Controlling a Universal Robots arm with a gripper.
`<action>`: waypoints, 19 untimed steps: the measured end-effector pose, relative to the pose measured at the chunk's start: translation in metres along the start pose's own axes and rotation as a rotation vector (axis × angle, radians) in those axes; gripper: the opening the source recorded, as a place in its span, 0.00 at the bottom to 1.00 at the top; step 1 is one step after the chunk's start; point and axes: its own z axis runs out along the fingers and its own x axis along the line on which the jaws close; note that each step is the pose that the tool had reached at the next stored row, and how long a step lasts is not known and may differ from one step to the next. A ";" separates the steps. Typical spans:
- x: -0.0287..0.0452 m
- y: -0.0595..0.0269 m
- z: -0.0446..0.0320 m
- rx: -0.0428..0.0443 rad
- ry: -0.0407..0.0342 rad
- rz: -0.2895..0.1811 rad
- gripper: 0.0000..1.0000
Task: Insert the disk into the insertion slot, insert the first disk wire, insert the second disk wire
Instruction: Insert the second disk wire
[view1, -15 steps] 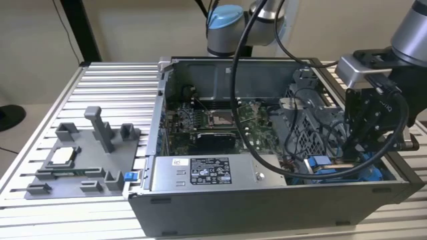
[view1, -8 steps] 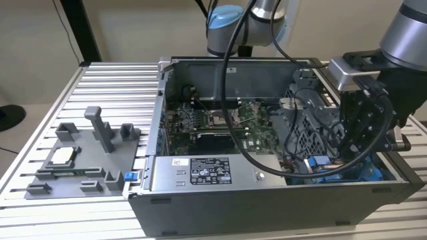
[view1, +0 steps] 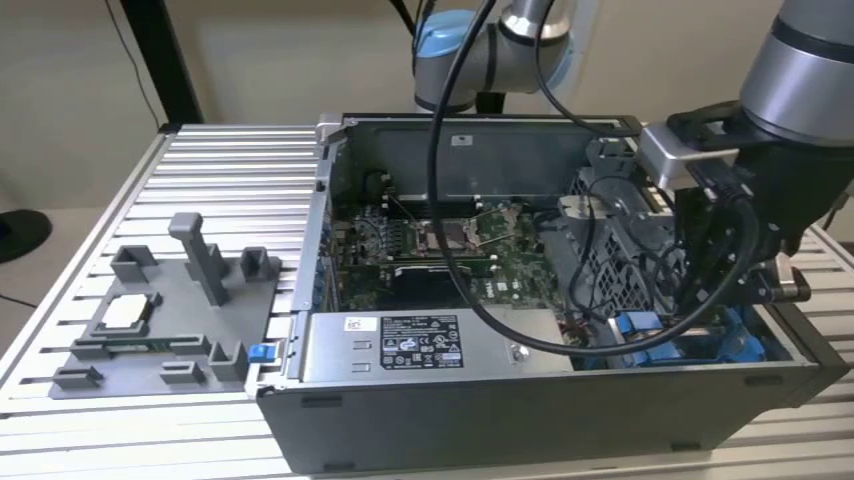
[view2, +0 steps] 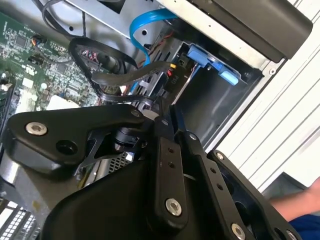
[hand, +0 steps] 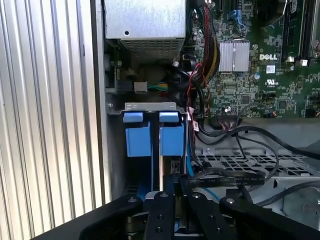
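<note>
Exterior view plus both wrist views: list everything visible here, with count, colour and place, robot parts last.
Computer case: one, dark grey, open, on the slatted table.
Motherboard: one, green, on the case floor.
Power-supply box: one, grey, labelled, at the case's front wall.
Insertion slot: one, grey metal with two blue latch pieces, beside the case wall.
Blue cable: one, looping near the slot.
Parts fixture: one, grey, on the table at the exterior view's left.
Table: one, silver, slatted.
Arm: one, grey, above the case.
End effector: one, black, over the slot.

Hand (hand: 172, 200) above insertion slot (hand: 150, 107)
</note>
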 end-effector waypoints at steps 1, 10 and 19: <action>-0.0004 0.0007 0.0003 0.0063 -0.0001 0.000 0.00; -0.0010 0.0027 0.0012 0.0348 -0.0011 0.000 0.00; -0.0011 0.0029 0.0019 0.0412 0.0003 0.000 0.00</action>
